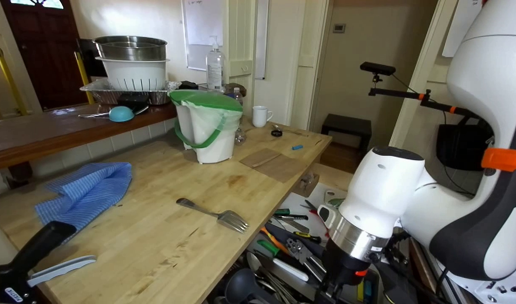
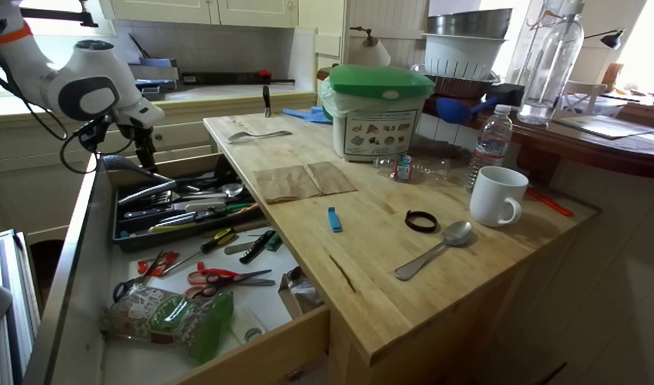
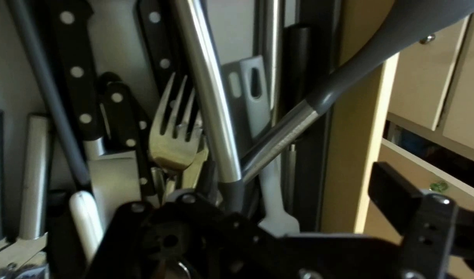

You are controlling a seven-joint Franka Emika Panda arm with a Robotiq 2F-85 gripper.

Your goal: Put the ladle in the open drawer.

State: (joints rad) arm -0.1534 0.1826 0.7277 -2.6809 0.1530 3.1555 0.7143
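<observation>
The dark grey ladle (image 1: 241,286) lies among utensils (image 3: 174,147) in the open drawer (image 2: 278,342), so the placing looks done. The fingers (image 3: 430,224) stand wide apart, holding nothing; perhaps only withdrawing the arm (image 1: 380,190) remains.

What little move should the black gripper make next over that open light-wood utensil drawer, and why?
Probably lift the black two-fingered gripper straight up, clear of the wide light-wood drawer: a dark grey round-bowled ladle already lies inside, and the gripper's fingers stand wide apart with nothing visibly gripped.
</observation>
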